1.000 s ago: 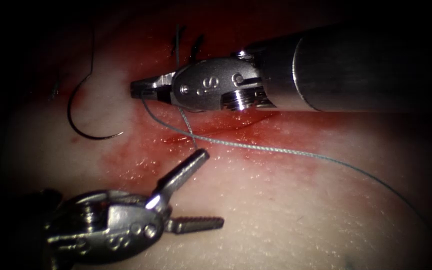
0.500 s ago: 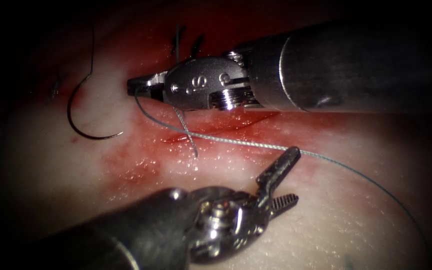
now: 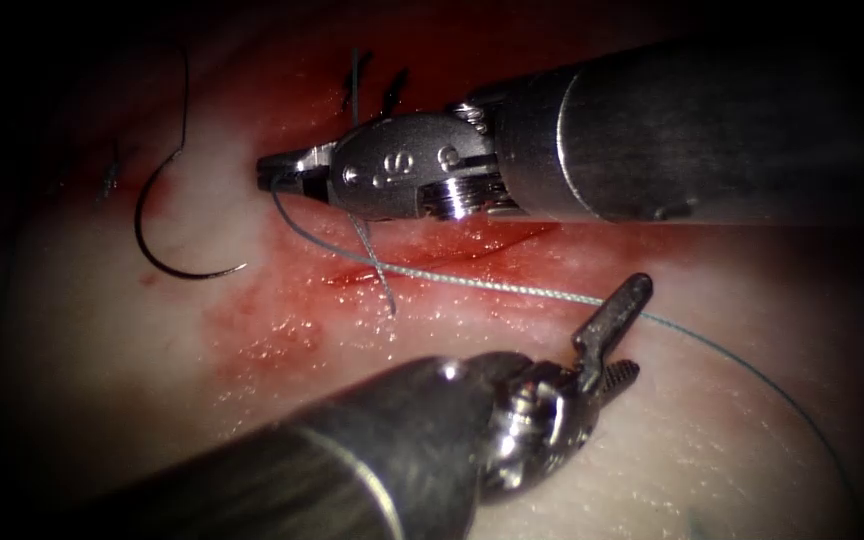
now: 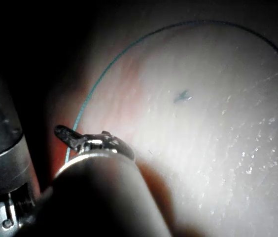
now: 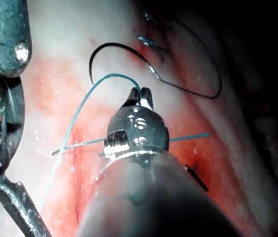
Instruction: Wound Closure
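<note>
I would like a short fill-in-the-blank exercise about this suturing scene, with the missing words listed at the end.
1. The right gripper is shut on the ___.
2. The left gripper is ___ and holds nothing, its tips beside the thread.
3. The curved needle lies free on the tissue, to the ___ of the cut in the endoscope view.
4. The needle is held by ___ gripper.

Missing words: thread; open; left; neither
</note>
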Controlling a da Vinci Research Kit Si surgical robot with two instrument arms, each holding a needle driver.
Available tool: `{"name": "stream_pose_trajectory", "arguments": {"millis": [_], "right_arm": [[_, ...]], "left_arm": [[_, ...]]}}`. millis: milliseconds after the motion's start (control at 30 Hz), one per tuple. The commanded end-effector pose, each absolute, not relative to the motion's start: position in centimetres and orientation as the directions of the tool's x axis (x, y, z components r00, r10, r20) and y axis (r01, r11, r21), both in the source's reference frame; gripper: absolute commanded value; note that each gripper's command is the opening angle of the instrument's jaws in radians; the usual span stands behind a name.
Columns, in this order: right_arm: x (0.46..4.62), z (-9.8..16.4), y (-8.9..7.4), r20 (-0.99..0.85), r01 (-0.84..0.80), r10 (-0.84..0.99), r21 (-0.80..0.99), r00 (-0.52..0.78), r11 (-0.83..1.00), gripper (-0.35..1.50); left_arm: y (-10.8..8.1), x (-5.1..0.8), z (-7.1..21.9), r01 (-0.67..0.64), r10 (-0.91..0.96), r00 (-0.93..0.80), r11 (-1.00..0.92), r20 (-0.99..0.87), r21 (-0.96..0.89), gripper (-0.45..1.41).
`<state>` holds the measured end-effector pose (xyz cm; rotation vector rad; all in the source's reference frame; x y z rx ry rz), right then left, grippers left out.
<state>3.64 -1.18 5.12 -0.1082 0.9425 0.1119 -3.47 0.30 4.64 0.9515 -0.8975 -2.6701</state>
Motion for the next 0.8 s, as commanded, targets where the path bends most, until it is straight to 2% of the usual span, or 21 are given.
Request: {"name": "stream_pose_trajectory", "arguments": {"millis": [33, 267, 333, 367, 400, 433, 633, 800], "right_arm": [[3.72, 5.17, -1.18, -0.813, -0.142, 0.048, -0.043, 0.581, 0.989, -0.35], [3.72, 5.19, -1.21, -0.813, -0.148, 0.057, -0.037, 0.580, 0.988, -0.35], [3.72, 5.21, -1.22, -0.813, -0.151, 0.060, -0.035, 0.579, 0.988, -0.35], [3.72, 5.21, -1.22, -0.813, -0.151, 0.059, -0.036, 0.579, 0.988, -0.35], [3.72, 5.21, -1.22, -0.813, -0.151, 0.059, -0.036, 0.579, 0.988, -0.35], [3.71, 5.22, -1.22, -0.813, -0.153, 0.064, -0.031, 0.579, 0.988, -0.35], [3.61, 5.21, -1.22, -0.812, -0.154, 0.067, -0.028, 0.580, 0.988, -0.35], [3.39, 5.15, -1.25, -0.818, -0.176, 0.082, -0.023, 0.569, 0.984, -0.35]], "left_arm": [[0.34, -3.56, 4.72, -0.046, -0.343, -0.778, -0.805, -0.527, 0.592, 0.56], [0.39, -3.70, 4.75, -0.037, -0.369, -0.765, -0.793, -0.528, 0.608, 0.56], [0.44, -3.77, 4.80, -0.030, -0.382, -0.760, -0.788, -0.526, 0.616, 0.26], [0.44, -3.78, 4.81, -0.030, -0.388, -0.754, -0.787, -0.530, 0.617, -0.01], [0.44, -3.78, 4.81, -0.030, -0.388, -0.754, -0.787, -0.530, 0.617, -0.01], [0.39, -3.79, 4.82, -0.026, -0.416, -0.722, -0.783, -0.553, 0.622, -0.45], [0.14, -3.62, 4.73, 0.049, -0.494, -0.626, -0.798, -0.604, 0.601, -0.45], [-0.11, -3.16, 4.50, 0.049, -0.476, -0.600, -0.824, -0.643, 0.564, -0.45]]}}
